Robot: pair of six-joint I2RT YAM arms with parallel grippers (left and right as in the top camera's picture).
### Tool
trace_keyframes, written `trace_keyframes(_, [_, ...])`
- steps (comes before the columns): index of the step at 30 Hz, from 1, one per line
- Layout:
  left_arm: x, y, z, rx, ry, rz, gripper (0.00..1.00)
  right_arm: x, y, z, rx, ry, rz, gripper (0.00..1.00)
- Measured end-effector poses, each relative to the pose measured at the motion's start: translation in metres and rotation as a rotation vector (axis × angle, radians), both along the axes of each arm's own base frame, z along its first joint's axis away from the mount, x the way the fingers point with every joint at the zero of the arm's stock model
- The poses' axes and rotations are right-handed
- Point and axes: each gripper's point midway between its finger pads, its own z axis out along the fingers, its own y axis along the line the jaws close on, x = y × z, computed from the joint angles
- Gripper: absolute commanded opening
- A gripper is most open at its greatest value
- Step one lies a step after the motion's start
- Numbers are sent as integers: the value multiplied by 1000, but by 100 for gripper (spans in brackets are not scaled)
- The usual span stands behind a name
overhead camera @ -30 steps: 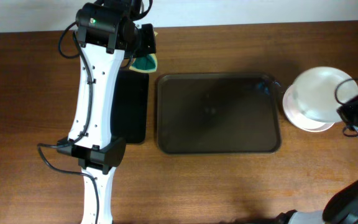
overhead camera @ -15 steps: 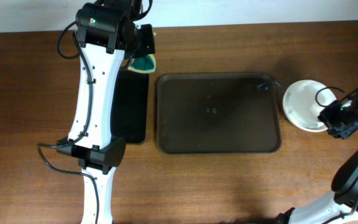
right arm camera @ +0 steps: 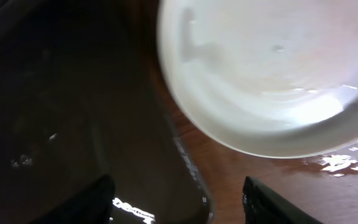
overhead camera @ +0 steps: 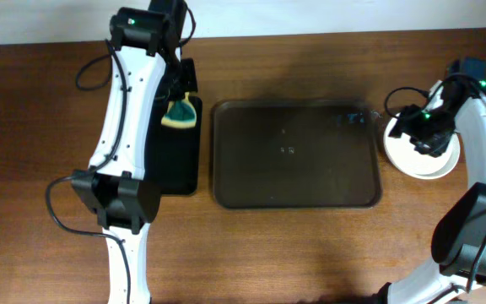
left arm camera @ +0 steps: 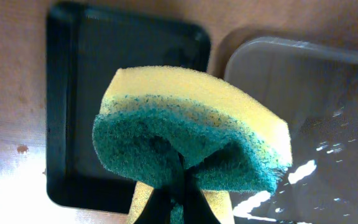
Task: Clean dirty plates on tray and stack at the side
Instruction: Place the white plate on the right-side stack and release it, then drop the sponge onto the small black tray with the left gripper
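You see plain white plates (right arm camera: 266, 68), a dark brown tray (overhead camera: 294, 177), and a sponge (left arm camera: 185, 124) with a yellow layer over a green one. The narrow tray (overhead camera: 182, 160) is black; the desk (overhead camera: 310, 245) shows reddish-brown wood grain.

Two robot arms (overhead camera: 129, 110) share one wooden surface (overhead camera: 310, 245) — on it, one large brown tray (overhead camera: 298, 169), one smaller black tray (overhead camera: 182, 160), one yellow-and-green sponge (overhead camera: 180, 114) and one stack of white plates (overhead camera: 412, 162) — their number unclear.

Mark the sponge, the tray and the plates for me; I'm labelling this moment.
sponge (left arm camera: 188, 146): left wrist view, on its green scrub face.
tray (overhead camera: 294, 173): overhead view, on its bare floor.
plates (right arm camera: 266, 74): right wrist view, inside the top plate.
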Motion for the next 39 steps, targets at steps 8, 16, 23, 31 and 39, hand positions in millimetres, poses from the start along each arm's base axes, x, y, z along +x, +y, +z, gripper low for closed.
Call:
trace_keyframes(8, [-18, 36, -98, 139, 203, 41, 0, 15, 38, 2, -8, -35, 114, 78])
trace_keyframes(16, [-20, 35, -152, 134, 216, 37, 86, 12, 42, 1, -5, -21, 128, 78])
trace_keyframes(23, [-21, 35, -131, 131, 221, 38, 89, 10, 42, 1, -6, -16, 148, 76])
trace_keyframes(31, [16, 30, 43, 48, -157, 43, 100, -1, 49, 25, 16, -4, 187, 84])
trace_keyframes(39, [20, 29, 101, 9, -342, 50, 99, -31, 56, 146, -72, -302, 208, 99])
